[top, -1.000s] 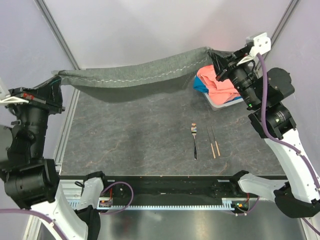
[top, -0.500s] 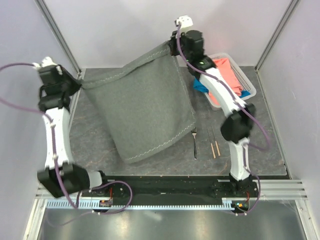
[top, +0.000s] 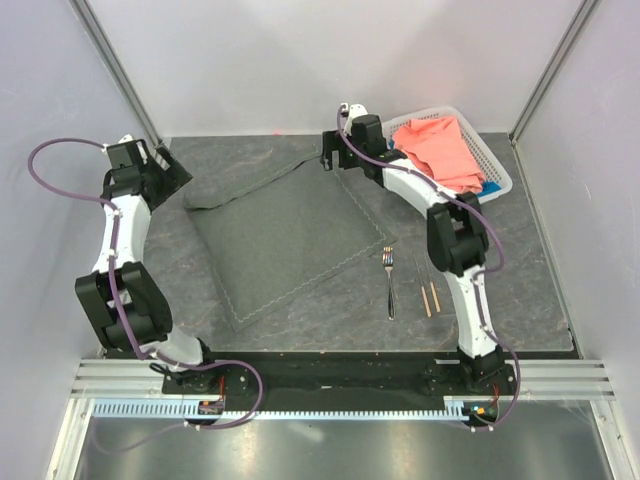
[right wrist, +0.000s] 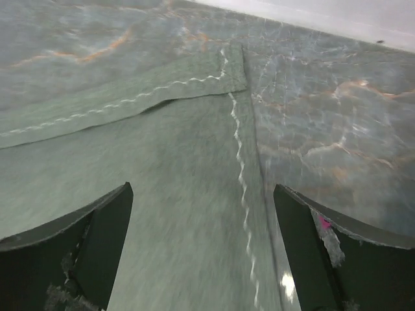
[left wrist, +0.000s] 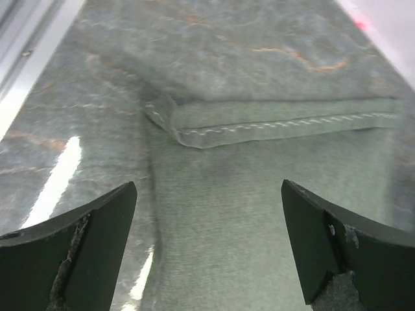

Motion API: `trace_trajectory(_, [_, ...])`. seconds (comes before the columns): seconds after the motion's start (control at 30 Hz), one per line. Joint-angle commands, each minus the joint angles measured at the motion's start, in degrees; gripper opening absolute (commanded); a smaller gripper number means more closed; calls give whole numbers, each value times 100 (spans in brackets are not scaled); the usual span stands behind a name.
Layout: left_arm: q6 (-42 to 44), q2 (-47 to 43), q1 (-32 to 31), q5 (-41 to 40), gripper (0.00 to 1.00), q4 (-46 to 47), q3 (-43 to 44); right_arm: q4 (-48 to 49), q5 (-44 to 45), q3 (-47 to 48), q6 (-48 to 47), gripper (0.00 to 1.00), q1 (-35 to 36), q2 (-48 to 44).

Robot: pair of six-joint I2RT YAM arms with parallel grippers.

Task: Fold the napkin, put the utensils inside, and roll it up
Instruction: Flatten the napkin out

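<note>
Napkin (top: 290,235) dark grey, pale zigzag-stitched hem. Surface (top: 500,290) grey, marbled, rust veins. Cloth (top: 440,150) salmon-pink. Basket (top: 497,180) white.

Top view: napkin (top: 290,235) far-left corner visible beside left gripper (top: 165,166); blue cloth (top: 489,187) mostly buried under salmon-pink cloth (top: 440,150). Wrist views: left gripper and right gripper (right wrist: 202,194) cut off at lower edge; near napkin blurred in right view.

top: high overhead, whole table (top: 500,300) | wrists: close, low | shared: napkin (top: 290,235) far edge
</note>
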Motion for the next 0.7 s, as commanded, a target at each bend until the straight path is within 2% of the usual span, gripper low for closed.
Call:
trace_trajectory(0.0, [314,-430,-90,891,100,12,267,330,-148,-791,226,98,-7,-1557])
trace_trajectory(0.1, [500,-492,-187,989,100,-120,92,-31,-280,-1379,498,95,-7,-1900])
trace_trajectory(0.23, [220,-388,-196,1348,100,82,-286,-101,-666,-2137,815,90,27,-2304])
trace_trajectory(0.3, [122,-326,-441,1630,100,170,-453,-93,-885,-2540,973,89,62,-2402])
trace_trajectory(0.4, [158,-369,-1118,1201,100,179,-769,-66,-991,-3067,1088,88,203,-2586])
trace_trajectory(0.53, [-378,-361,-1269,1726,100,775,-1384,310,-1281,-3658,1254,88,335,-2631])
trace_trajectory(0.67, [-212,-211,-1242,1693,100,558,-1105,312,-1090,-3948,1273,87,335,-2499])
